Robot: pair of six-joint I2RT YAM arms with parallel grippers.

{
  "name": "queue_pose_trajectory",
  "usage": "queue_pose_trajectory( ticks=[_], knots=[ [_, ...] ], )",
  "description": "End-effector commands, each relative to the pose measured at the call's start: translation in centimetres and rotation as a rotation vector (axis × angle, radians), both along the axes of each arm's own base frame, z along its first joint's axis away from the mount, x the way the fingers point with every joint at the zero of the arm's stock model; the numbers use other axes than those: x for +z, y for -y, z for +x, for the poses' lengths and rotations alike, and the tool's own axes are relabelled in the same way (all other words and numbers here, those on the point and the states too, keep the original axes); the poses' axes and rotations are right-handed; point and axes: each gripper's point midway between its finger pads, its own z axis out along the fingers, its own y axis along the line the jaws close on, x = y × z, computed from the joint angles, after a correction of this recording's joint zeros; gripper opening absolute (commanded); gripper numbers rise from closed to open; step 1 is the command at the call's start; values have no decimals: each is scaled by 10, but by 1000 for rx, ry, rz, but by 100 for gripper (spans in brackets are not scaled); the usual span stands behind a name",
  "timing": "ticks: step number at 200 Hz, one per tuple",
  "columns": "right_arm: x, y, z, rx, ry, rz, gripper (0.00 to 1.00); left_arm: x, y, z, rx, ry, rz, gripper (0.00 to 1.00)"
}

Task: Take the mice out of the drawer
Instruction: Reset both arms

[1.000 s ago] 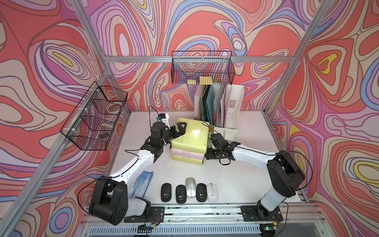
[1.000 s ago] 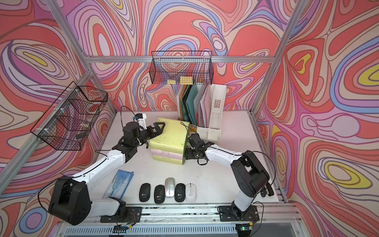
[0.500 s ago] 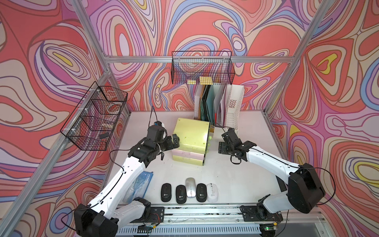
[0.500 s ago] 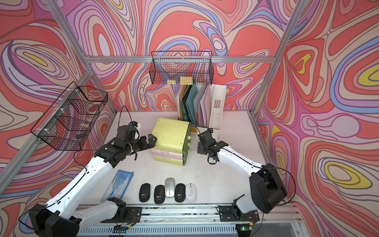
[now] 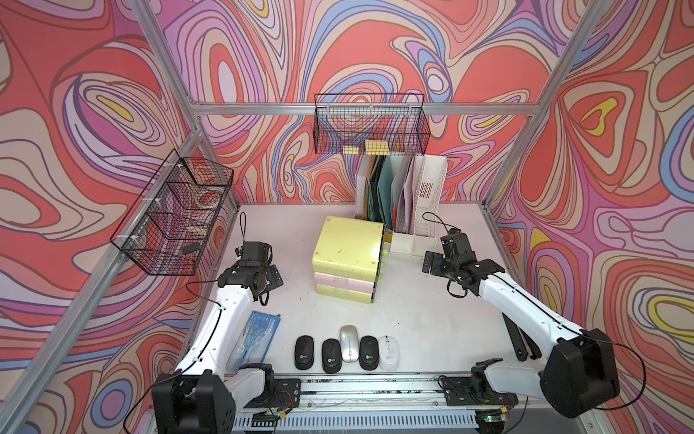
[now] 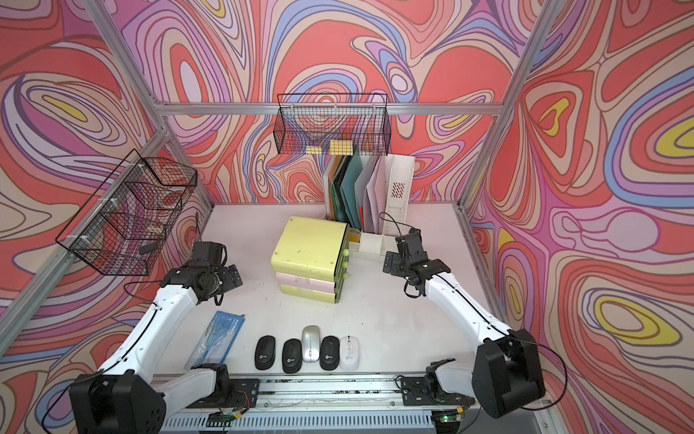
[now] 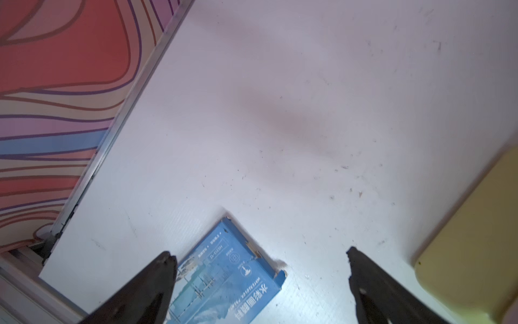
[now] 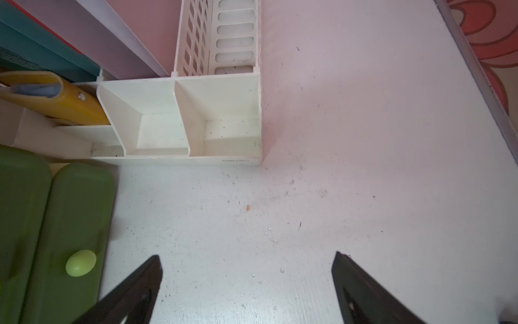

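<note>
Several mice lie in a row near the table's front edge in both top views: three black [image 5: 304, 352] [image 5: 331, 355] [image 5: 368, 352], one silver [image 5: 349, 343] and one white [image 5: 388, 352]. The small drawer unit [image 5: 347, 259], yellow and pink, stands mid-table, its green fronts [image 8: 70, 238] and knobs [image 8: 80, 263] shut and facing right. My left gripper [image 5: 276, 278] [image 7: 259, 258] hangs open to the unit's left. It holds nothing. My right gripper [image 5: 430, 262] [image 8: 246, 259] is open and empty over bare table to the unit's right.
A blue flat box [image 5: 255, 340] [image 7: 224, 280] lies under the left arm. A white file organizer [image 5: 405, 210] [image 8: 218, 117] with folders stands behind the drawer unit. Wire baskets hang on the left wall [image 5: 176, 218] and back wall [image 5: 370, 127]. Black strips [image 5: 522, 342] lie at right.
Both grippers have drawn back outward from the drawer unit, which stands flat as before. The right gripper's jaws have spread wider. The mice have not moved.
</note>
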Motion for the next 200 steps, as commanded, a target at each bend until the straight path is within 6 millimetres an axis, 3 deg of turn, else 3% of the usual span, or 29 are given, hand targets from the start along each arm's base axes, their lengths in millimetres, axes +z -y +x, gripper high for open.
queue_pose_trajectory(
  ticks=[1, 28, 51, 57, 80, 90, 99, 107, 114, 138, 173, 200],
  knots=[
    [-10, -5, -3, 29, -23, 17, 98, 1, -7, 37, -35, 113, 48, 100],
    [-15, -2, -2, 20, -34, 2, 98, -15, -9, 78, -79, 284, 106, 100],
    [-19, 9, -1, -17, -43, -11, 98, -23, 1, 101, -199, 501, 158, 100],
    [-20, 13, 0, -27, -45, -14, 98, -36, 6, 97, -258, 529, 178, 100],
    [-25, 23, 3, -65, -49, -13, 99, -28, 17, 104, -358, 609, 214, 100],
    [-30, 24, 5, -72, -49, -1, 98, -37, 20, 106, -372, 629, 212, 100],
    [-33, 28, 9, -89, -43, -2, 98, -51, 38, 106, -469, 642, 178, 100],
    [-35, 34, 13, -113, -32, -15, 98, -45, 53, 109, -548, 705, 220, 100],
    [-36, 39, 17, -130, -18, -21, 98, -47, 58, 105, -570, 661, 237, 100],
    [-28, 66, 35, -201, 55, -21, 98, -47, 58, 108, -557, 651, 271, 100],
    [3, 116, 61, -273, 215, -131, 98, -50, 53, 110, -530, 608, 267, 100],
    [6, 126, 70, -251, 358, -152, 98, -50, 52, 112, -528, 612, 264, 100]
  ],
)
